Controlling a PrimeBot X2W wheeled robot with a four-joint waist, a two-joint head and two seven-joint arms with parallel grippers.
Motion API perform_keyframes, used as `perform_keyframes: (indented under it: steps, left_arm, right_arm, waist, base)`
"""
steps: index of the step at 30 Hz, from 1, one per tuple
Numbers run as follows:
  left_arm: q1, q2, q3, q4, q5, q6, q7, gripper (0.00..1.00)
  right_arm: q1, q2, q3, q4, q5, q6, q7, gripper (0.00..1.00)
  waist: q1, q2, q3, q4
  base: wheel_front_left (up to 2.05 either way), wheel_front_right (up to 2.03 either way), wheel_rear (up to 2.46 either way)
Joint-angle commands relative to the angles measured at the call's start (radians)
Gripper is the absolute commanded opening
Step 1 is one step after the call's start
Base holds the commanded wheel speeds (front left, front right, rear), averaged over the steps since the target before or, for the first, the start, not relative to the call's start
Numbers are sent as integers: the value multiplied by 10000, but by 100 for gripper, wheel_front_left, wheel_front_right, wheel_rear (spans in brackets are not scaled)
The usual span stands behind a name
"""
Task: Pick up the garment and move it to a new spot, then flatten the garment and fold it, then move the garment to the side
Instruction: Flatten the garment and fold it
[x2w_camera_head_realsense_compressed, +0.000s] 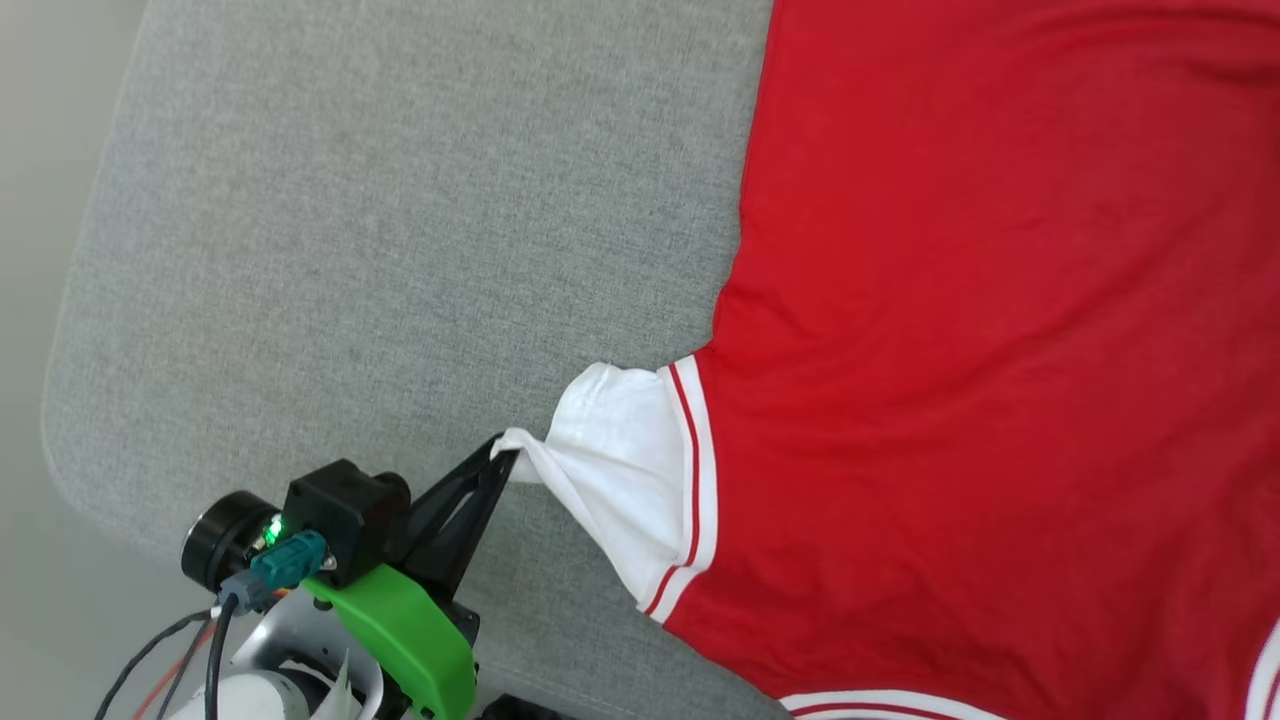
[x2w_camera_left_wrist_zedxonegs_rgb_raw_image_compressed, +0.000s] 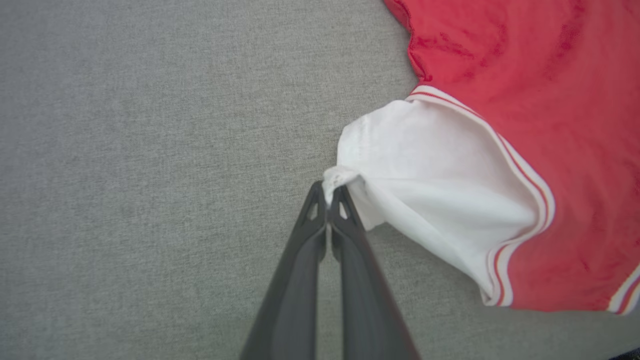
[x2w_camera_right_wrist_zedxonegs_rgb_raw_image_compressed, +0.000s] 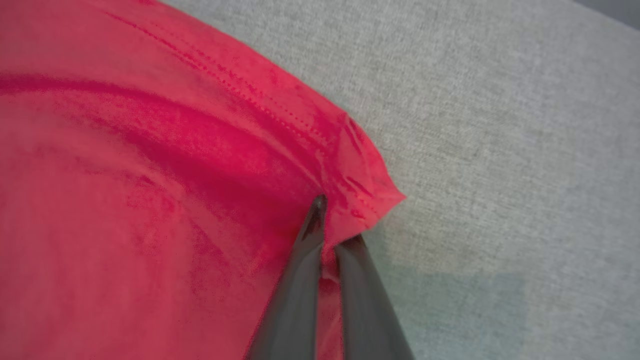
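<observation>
Grey fabric surface (x2w_camera_head_realsense_compressed: 350, 250) carried the garment (x2w_camera_head_realsense_compressed: 950, 350), spread over its right part. Left hand (x2w_camera_head_realsense_compressed: 505, 455) was closed on the white sleeve (x2w_camera_head_realsense_compressed: 620, 450) tip; right hand (x2w_camera_right_wrist_zedxonegs_rgb_raw_image_compressed: 334, 222) pinched a red hem corner. Flattening appeared under way; folding and moving aside were not yet done.

red garment (x2w_camera_head_realsense_compressed: 980, 330) with white striped-trim sleeve (x2w_camera_head_realsense_compressed: 630, 470), spread on grey fabric surface (x2w_camera_head_realsense_compressed: 400, 250)

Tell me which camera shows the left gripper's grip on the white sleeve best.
The left wrist view: the left gripper is seen close up, shut on the sleeve edge. The head view shows the same pinch smaller and from the side. The right wrist view shows the right gripper on the red hem instead.
</observation>
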Motion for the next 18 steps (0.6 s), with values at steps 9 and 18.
perform_keyframes:
  steps: [9, 18]
  left_arm:
    - [833, -272, -64, 900, -419, 300, -371, 0]
    - [1326, -464, 2, 1314, -745, 452, -736, 0]
  right_arm:
    - [3152, 44, -282, -266, 966, -4, -653, 0]
    - [5646, -55, -859, -1590, 1520, -4, -952, 0]
  waist:
    - [-1, 120, -2679, -1258]
    - [-1, 120, -3779, -1877]
  base:
    - [0, 0, 0]
    - [0, 0, 0]
